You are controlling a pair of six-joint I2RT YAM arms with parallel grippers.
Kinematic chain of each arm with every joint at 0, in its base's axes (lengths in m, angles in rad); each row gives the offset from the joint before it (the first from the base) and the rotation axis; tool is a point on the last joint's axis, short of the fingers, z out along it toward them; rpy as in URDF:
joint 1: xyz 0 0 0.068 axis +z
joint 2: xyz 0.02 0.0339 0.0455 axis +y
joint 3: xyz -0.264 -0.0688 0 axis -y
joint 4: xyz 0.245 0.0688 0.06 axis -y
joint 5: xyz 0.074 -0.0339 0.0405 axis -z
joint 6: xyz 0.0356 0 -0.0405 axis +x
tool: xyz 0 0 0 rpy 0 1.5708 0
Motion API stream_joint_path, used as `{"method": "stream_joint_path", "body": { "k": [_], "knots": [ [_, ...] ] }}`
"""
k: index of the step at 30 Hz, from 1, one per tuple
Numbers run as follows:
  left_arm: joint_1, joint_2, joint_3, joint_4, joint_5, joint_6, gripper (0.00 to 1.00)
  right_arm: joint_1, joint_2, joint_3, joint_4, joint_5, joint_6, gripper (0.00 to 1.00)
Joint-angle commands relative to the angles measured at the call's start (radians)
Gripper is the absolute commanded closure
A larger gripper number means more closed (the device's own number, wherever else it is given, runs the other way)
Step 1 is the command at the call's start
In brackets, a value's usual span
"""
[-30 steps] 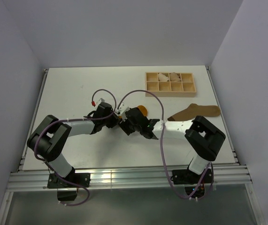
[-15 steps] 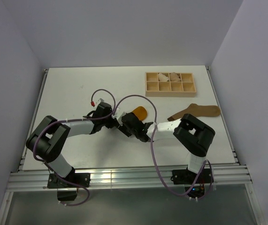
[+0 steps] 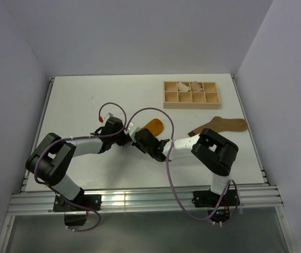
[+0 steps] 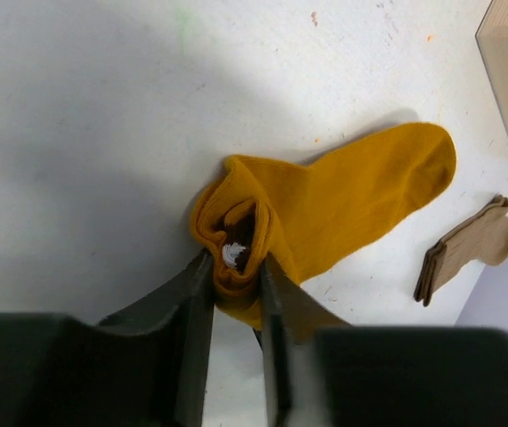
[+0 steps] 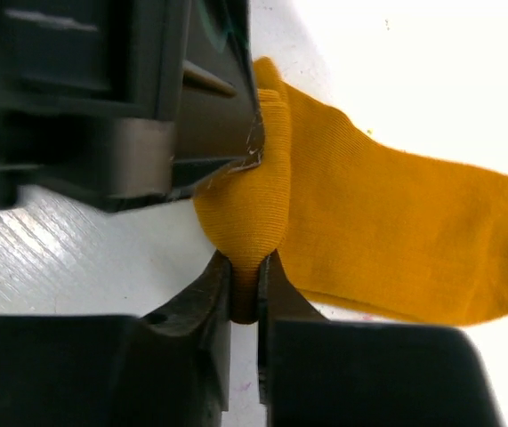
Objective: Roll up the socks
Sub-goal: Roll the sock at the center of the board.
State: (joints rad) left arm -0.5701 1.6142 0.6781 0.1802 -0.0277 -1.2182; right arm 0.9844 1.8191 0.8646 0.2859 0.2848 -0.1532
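Top view: the mustard sock (image 3: 153,126) lies mid-table, and the tan sock (image 3: 219,125) lies to its right, near the wooden tray (image 3: 191,92).

Left wrist: the left gripper (image 4: 233,258) is clamped on the mustard sock's rolled end.

Right wrist: the right gripper (image 5: 245,271) pinches the same roll.

sock (image 3: 154,126) centre | second sock (image 3: 219,125) right of it — tray (image 3: 191,106) behind both

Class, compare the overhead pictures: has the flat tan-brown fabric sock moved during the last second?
No. The tan-brown sock lies in the same spot as before, just below the right end of the wooden compartment tray in the overhead view.
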Motion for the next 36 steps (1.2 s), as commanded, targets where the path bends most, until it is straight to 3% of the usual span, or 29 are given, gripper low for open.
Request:
{"method": "stream_joint_path", "body": {
  "k": [1, 2, 5, 7, 13, 21, 32, 36],
  "knots": [
    [-0.010, -0.075, -0.048, -0.033, 0.032, -0.041, 0.65, 0.003, 0.026, -0.010, -0.013, -0.024, 0.044, 0.97],
    [-0.008, -0.086, -0.054, -0.035, -0.003, -0.049, 0.50, 0.002, 0.014, -0.015, -0.014, -0.029, 0.052, 0.98],
    [0.002, -0.129, -0.077, -0.028, -0.024, -0.063, 0.38, -0.006, -0.017, -0.053, -0.004, -0.081, 0.107, 0.99],
    [0.016, -0.148, -0.084, -0.024, -0.023, -0.061, 0.37, -0.021, -0.026, -0.071, -0.005, -0.110, 0.127, 1.00],
    [0.039, -0.140, -0.042, -0.041, 0.003, 0.000, 0.39, -0.114, -0.063, -0.115, 0.024, -0.280, 0.199, 1.00],
    [0.039, -0.146, -0.072, 0.051, 0.018, -0.007, 0.40, -0.249, -0.069, -0.125, 0.022, -0.490, 0.276, 1.00],
    [0.038, -0.145, -0.089, 0.140, 0.049, -0.017, 0.41, -0.426, -0.017, -0.118, 0.056, -0.792, 0.406, 0.99],
    [0.030, -0.131, -0.088, 0.160, 0.057, -0.018, 0.42, -0.486, 0.026, -0.127, 0.143, -0.921, 0.497, 0.99]
  ]
}}
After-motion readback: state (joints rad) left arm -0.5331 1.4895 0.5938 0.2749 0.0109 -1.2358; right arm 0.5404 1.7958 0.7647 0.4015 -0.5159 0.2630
